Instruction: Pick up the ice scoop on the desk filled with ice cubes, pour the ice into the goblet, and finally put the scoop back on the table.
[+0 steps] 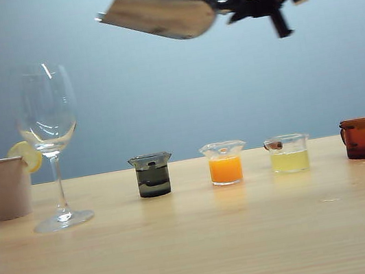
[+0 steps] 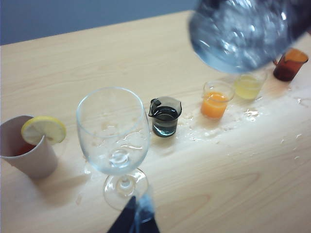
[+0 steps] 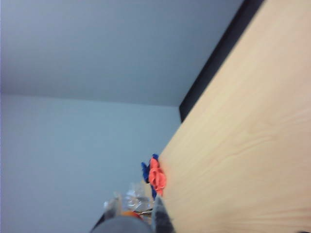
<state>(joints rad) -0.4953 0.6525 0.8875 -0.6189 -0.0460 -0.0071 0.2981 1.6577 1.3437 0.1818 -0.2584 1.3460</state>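
In the exterior view, the ice scoop is held high in the air at about 12 o'clock, well above the surface. Its handle is pinched by the right hand, which is seen at about 1 o'clock as a dark shape; the fingers are pressed together on the handle. The scoop's mouth points toward 9 o'clock, to the side of the goblet. The goblet stands upright at 9 o'clock, just beside a paper cup with a lemon slice. Four small beakers stand in a row from the middle toward 3 o'clock, near the far edge. The whole near part of the surface is free, and wide open air lies between the scoop and the goblet.

In the left wrist view, the scoop with the ice cubes is seen blurred at 1 o'clock, above the beakers. The goblet is near the left hand; this hand is closed and empty. Wet spots lie around the beakers.

In the right wrist view, the surface edge runs toward 1 o'clock.
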